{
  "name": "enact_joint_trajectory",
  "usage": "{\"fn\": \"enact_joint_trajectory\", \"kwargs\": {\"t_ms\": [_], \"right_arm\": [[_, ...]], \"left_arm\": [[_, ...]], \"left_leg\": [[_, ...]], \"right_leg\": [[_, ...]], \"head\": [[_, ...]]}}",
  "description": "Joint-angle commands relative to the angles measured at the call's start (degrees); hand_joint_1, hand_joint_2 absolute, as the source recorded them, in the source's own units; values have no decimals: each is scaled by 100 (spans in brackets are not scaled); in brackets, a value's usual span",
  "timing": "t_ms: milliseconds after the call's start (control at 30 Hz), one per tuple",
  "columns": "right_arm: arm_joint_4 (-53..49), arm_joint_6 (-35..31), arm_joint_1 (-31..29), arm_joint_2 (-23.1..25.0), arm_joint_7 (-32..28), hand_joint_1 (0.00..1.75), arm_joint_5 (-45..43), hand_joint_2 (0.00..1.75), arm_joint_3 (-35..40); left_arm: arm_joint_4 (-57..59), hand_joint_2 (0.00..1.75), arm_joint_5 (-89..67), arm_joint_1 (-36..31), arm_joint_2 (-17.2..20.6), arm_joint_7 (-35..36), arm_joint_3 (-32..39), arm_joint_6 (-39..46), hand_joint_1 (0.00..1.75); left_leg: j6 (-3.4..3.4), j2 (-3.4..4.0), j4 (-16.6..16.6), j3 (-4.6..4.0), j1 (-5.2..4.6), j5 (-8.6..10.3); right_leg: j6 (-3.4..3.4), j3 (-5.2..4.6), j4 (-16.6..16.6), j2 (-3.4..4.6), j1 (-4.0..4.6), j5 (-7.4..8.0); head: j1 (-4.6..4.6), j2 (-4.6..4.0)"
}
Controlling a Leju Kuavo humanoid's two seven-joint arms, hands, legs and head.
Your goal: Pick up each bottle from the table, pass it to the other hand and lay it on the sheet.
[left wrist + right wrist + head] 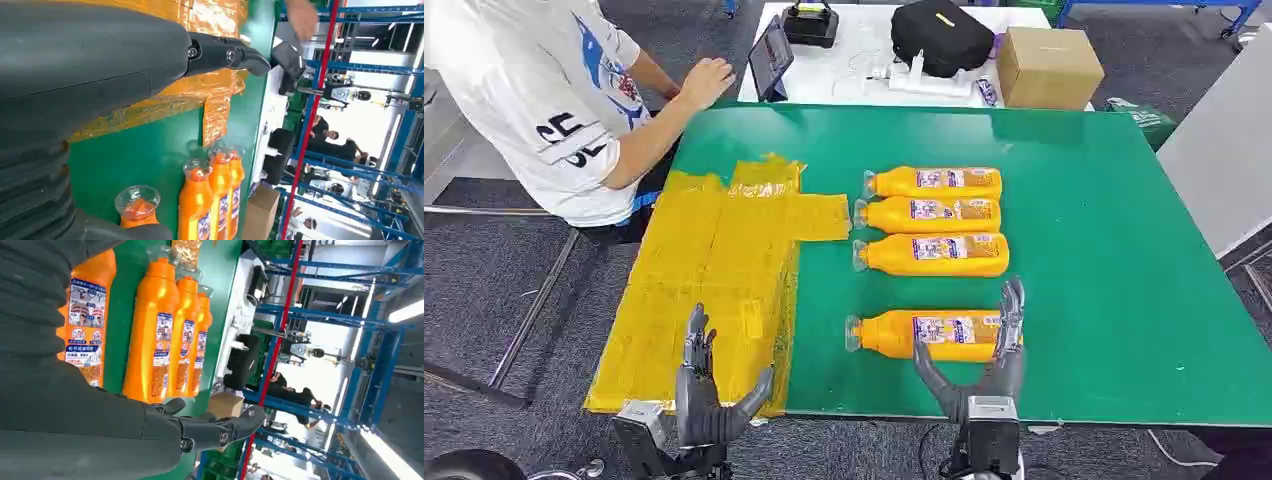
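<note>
Bright, even indoor light — soft shadows throughout.
Wrist views blow out white in the background; the near hand [75, 75] looms large and slightly soft.

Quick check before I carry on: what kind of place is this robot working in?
Likely a workshop or lab test hall: blue metal racks run behind the green table, and a white bench holds a cardboard box and a black bag.

Four orange bottles [932, 252] lie on their sides on the green tabletop [1104, 240], clear caps toward the yellow sheet [714, 270]. Three are side by side mid-table; the fourth [924, 334] lies apart, nearer the front edge. The crinkled sheet covers the table's left part, overhanging that edge.
</note>
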Motion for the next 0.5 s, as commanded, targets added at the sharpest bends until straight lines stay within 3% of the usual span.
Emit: {"fn": "enact_joint_trajectory", "kwargs": {"t_ms": [33,300,333,500], "right_arm": [[246,-108,-48,-23,-22,0,-13,175,-126],[341,-153,7,11,-19,0,-67,175,-118],[354,-157,-13,12,-20,0,-65,175,-120],[423,-132,-5,21,38,0,-97,175,-124]], "left_arm": [[161,175,11,-72,-14,17,84,19,0],[189,175,44,-53,-39,29,109,-8,0],[190,175,44,-59,-42,29,110,-6,0],[184,175,49,-52,-48,32,118,18,0]], "left_leg": [[-1,4,-3,27,2,-10],[-2,2,-5,17,2,-5],[-6,9,-6,48,8,-20],[-2,2,-5,16,1,-5]], "right_leg": [[-6,29,-8,-2,4,-7],[-5,19,-8,-2,3,-4],[-13,51,-13,-1,10,-15],[-4,18,-7,-3,3,-4]], "head": [[-2,0],[-2,0],[-2,0],[-2,0]]}}
